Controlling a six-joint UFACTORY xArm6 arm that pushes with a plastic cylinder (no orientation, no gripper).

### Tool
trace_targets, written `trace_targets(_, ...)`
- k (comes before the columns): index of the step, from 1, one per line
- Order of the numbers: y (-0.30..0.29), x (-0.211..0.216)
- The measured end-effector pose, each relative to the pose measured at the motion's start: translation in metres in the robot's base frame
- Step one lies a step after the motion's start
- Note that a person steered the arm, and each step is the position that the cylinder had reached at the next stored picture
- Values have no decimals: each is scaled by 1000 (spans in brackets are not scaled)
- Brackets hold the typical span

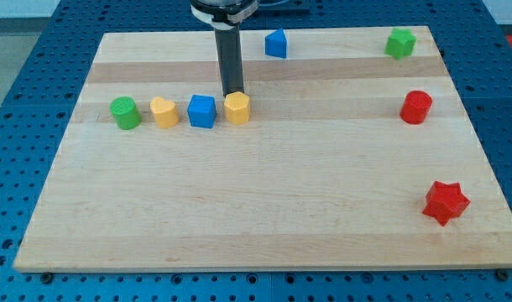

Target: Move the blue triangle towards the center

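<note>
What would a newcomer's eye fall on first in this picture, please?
Most striking is the dark rod coming down from the view's top, my tip just above the yellow hexagon. That block ends a neat row with the blue cube, yellow heart and green cylinder. The blue triangle sits alone near the top edge.

Blue triangle (pixel 276 44), pale wooden board (pixel 264 210)
</note>
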State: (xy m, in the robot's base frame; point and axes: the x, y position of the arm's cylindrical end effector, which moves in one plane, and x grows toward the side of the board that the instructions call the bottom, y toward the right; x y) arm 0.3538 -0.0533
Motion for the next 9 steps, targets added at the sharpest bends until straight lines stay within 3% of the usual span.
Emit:
trace_targets(3, 0, 3)
trace_targets(7, -5, -117)
trace_targets(9, 56, -155)
